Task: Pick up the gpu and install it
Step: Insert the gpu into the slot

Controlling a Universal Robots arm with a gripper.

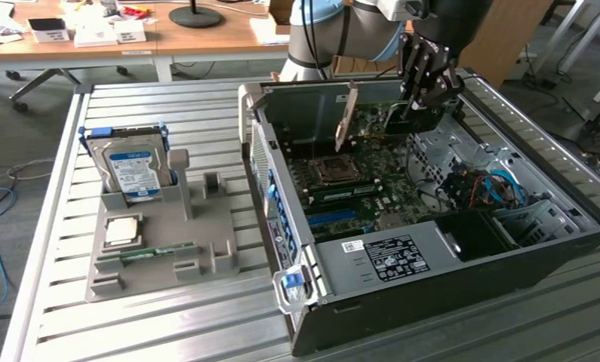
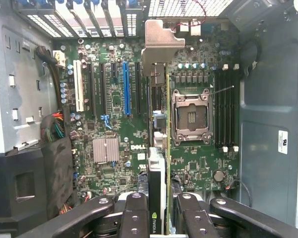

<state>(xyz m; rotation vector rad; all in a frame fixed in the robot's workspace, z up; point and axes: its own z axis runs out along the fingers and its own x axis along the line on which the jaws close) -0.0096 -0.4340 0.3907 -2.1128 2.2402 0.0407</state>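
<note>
gpu (image 2: 158, 173): one, edge-on | jaws: clenched on gpu | case (image 1: 450, 298): one, open | hard drive (image 1: 130, 162): one

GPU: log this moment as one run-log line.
gripper shut on gpu | gpu edge-on above motherboard | inside open case

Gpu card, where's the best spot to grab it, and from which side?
Its upper long edge, from above. The gpu stands on edge over the motherboard, bracket at one end, so its two flat faces offer themselves to a pinch. The end effector grips it that way.
</note>
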